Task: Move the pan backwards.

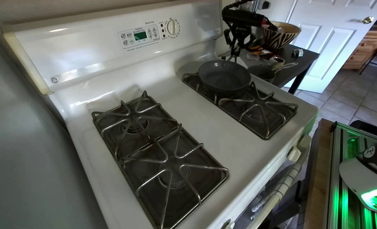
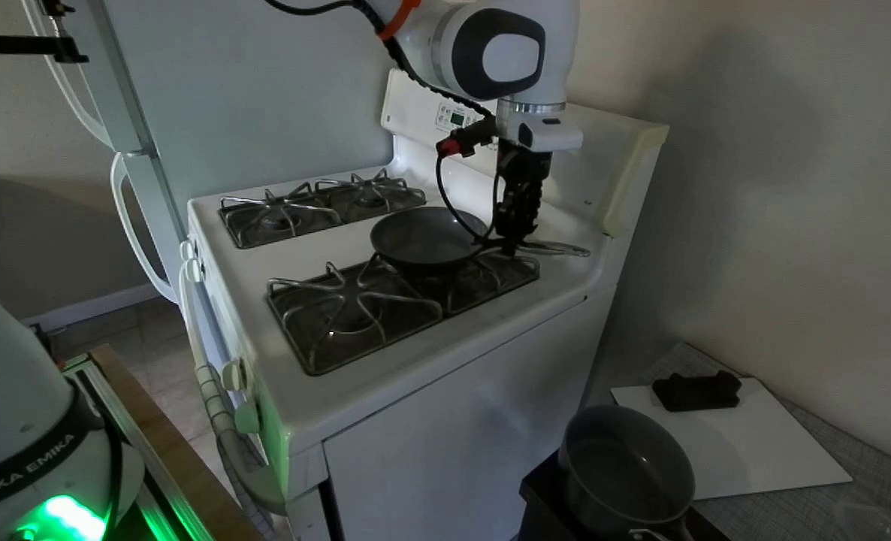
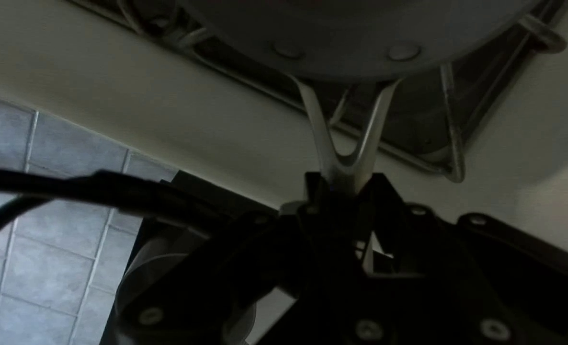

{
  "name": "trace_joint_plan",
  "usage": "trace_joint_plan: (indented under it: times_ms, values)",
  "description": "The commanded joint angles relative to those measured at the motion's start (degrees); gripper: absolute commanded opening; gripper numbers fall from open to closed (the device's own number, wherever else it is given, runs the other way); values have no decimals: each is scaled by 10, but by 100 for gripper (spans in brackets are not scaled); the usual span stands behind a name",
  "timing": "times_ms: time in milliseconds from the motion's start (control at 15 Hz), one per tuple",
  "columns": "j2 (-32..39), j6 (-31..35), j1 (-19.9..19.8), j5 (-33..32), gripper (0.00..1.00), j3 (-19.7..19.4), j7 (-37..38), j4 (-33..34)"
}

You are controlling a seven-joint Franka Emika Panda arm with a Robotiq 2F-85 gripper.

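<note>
1. In an exterior view, we see the white arm (image 2: 558,71) reaching over the stove (image 2: 460,421), its last section upright and the jaws pointing down near the back panel (image 2: 599,154).
2. The jaws are pressed inward, pinching the metal handle (image 3: 345,173) of the pan (image 1: 225,76); the handle's free end shows beyond them in an exterior view.
3. In both exterior views, we find the pan over the back part of the stove's grate (image 1: 261,103) nearest the bench (image 1: 306,58).
4. Close up, the wrist view shows us two rivets (image 3: 403,51) inside the pan and the handle splitting into two prongs (image 3: 379,115) at its wall.
5. Only in an exterior view do we see the striped bowl (image 1: 285,38) on the bench and a white door (image 1: 331,35) with a brass knob (image 1: 366,20).
6. An exterior view alone shows the arm's orange strap (image 2: 399,20); there we also see a black block (image 2: 697,391) on a white board (image 2: 768,451) near a saucepan (image 2: 626,466).
</note>
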Motion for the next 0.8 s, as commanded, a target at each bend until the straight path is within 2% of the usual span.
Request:
trace_joint_plan:
  times_ms: [0,733]
  values:
    - [8,12,5,2,5,-4,70,15]
    - [41,12,5,-2,5,-17,91,45]
